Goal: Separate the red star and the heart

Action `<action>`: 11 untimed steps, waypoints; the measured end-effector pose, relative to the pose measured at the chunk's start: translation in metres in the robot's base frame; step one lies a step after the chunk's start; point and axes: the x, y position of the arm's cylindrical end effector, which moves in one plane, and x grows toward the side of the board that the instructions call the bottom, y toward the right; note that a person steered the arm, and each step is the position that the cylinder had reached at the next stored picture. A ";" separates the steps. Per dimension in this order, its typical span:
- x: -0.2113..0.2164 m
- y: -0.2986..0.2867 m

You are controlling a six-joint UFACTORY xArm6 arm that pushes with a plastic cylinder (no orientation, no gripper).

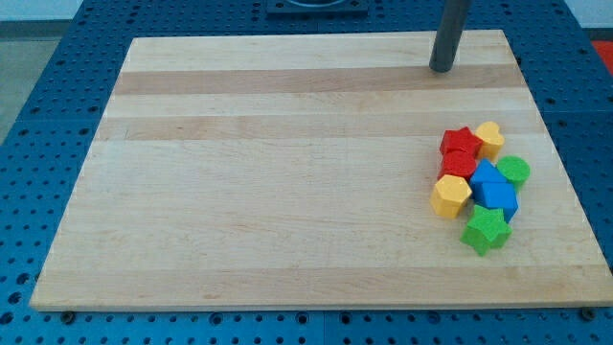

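Nearest me, in the lower right of the frame, a green star (486, 231) sits at the bottom of a tight cluster on the wooden board (268, 182), with a yellow hexagon (450, 196) up to its left and two blue blocks (494, 187) touching just above it, their shapes hard to tell. Further up the cluster a green round block (514, 171) lies on the right edge, a second red block (458, 164) sits left of the blue ones, and the red star (461, 143) rests above it, pressed against the yellow heart (489, 140) on its right. My tip (442, 69) stands at the upper right of the frame, well apart from the cluster and above the red star; there are no jaws on this rod to report.
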 end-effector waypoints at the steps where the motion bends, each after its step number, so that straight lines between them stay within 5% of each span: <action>1: 0.000 0.000; 4: 0.107 0.006; 11: 0.177 0.010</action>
